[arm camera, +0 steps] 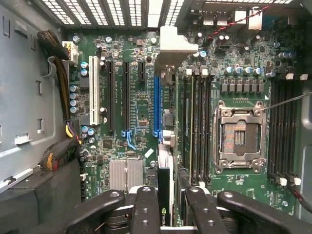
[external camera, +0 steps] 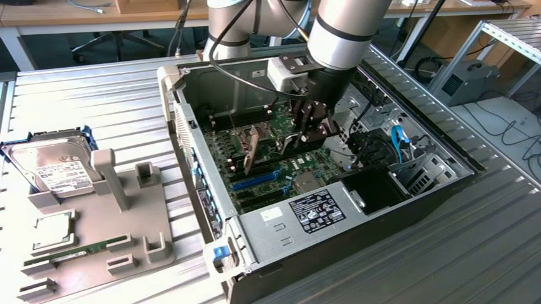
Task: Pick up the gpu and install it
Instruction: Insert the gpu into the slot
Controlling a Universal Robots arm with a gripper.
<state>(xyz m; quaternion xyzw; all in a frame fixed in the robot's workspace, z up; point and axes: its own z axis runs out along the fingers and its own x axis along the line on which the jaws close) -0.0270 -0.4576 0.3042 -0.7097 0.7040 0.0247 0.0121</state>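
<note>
Black and thin, the gpu (arm camera: 165,187) is sitting edge-on between the gripper (arm camera: 165,204) fingers in the wrist view, so it's being held vertically with the jaws partway closed and clamped on the card's 2 flat faces. In the exterior view the arm is reaching down into the open PC case (external camera: 253,228), with the card (external camera: 311,126) hanging under the gripper (external camera: 311,117) right above the motherboard (external camera: 279,174), roughly mid-case. From the wrist camera the card's board is to the right of the blue expansion slot (arm camera: 157,105). Handling-wise, I'm guessing this thing is light and stiff, a rigid board, but fragile at the contact edge and around any small components, so pinching the plain flat faces near the top edge like it's doing now looks like the sane place to grab. Smooth faces could be a bit slippery if it gets pushed hard into the slot. Off to the exterior view's left, the hard drive (external camera: 52,168) and the RAM stick (external camera: 72,252) are sitting in the grey parts holder (external camera: 127,218), well apart from the case.
</note>
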